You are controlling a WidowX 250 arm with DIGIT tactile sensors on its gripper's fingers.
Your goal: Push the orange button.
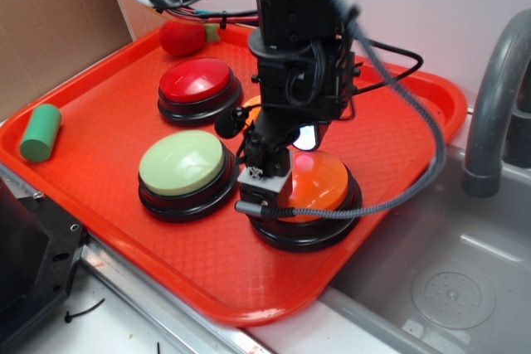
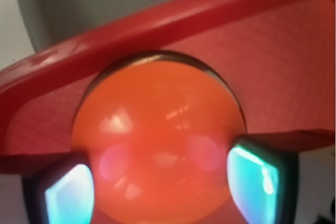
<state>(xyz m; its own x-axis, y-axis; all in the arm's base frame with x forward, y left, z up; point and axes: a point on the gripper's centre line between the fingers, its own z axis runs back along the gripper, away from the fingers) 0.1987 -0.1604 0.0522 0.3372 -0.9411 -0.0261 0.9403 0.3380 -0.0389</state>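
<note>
You had exterior camera set high, off near corner of red tray (image 1: 108,230), angled down across it toward far wall; sink (image 1: 465,279) sat at right of view. Moderate distance: whole tray fit, arm in centre. Wrist camera rode on arm, faced steeply down, very close: orange button (image 2: 157,145) filled most of view, blurred fingertips (image 2: 257,179) at bottom corners. Both views shared orange button (image 1: 319,184), tray edge (image 2: 131,40) beside it, and a strip of sink beyond.
</note>
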